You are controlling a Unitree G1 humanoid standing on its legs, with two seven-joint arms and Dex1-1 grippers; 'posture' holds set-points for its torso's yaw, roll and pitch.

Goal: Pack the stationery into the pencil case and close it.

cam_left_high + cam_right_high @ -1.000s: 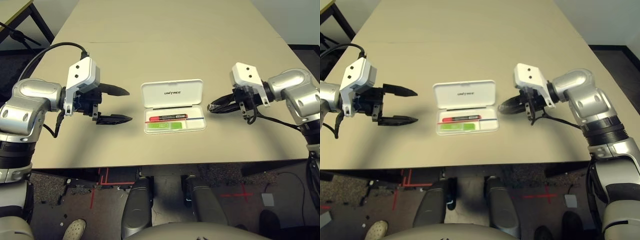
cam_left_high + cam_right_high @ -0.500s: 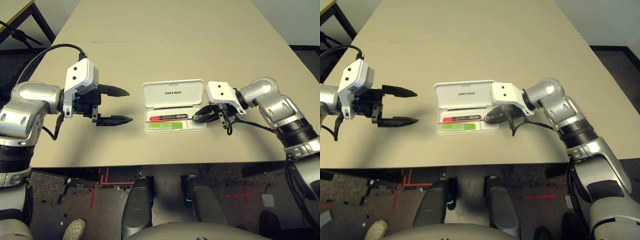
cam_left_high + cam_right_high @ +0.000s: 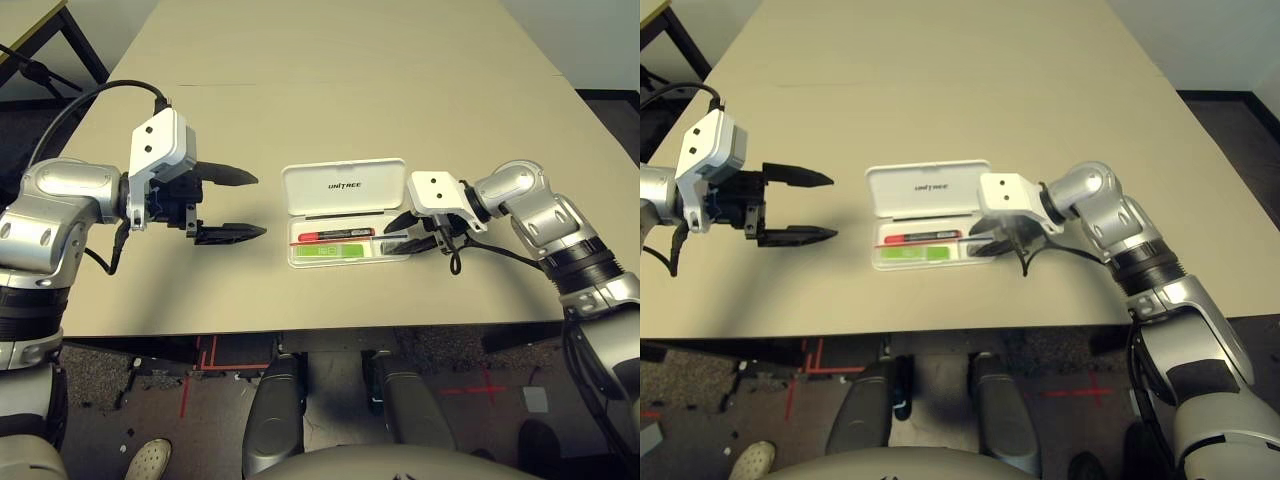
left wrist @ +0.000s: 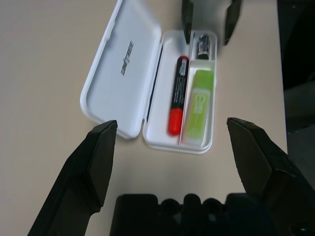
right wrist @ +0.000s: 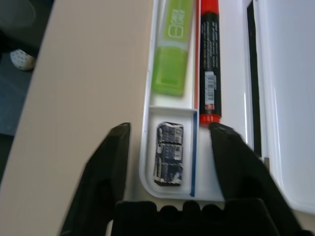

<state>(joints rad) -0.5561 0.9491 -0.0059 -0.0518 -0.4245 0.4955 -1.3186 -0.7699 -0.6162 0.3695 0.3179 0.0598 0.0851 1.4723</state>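
The white pencil case (image 3: pixel 345 200) lies open at the table's middle, its lid with black lettering folded flat behind the tray. In the tray lie the red marker (image 3: pixel 335 234) and the light-green bar (image 3: pixel 330 252) side by side. A tiny silver-and-black piece (image 5: pixel 169 153) sits in the small compartment at the tray's right end. My right gripper (image 5: pixel 170 132) hangs open just over that compartment, one finger on each side of the piece, which is free of them. My left gripper (image 3: pixel 245 205) is open and empty, a hand's width left of the case.
The tan table (image 3: pixel 330 80) stretches far behind the case, and its front edge (image 3: pixel 320 325) runs close below it. A black cable (image 3: pixel 90 105) loops above my left forearm. A dark table leg (image 3: pixel 35 65) stands at the far left.
My right arm swung in from the right to the case's right end, then its shut jaws opened over the small compartment. The left arm has barely moved.
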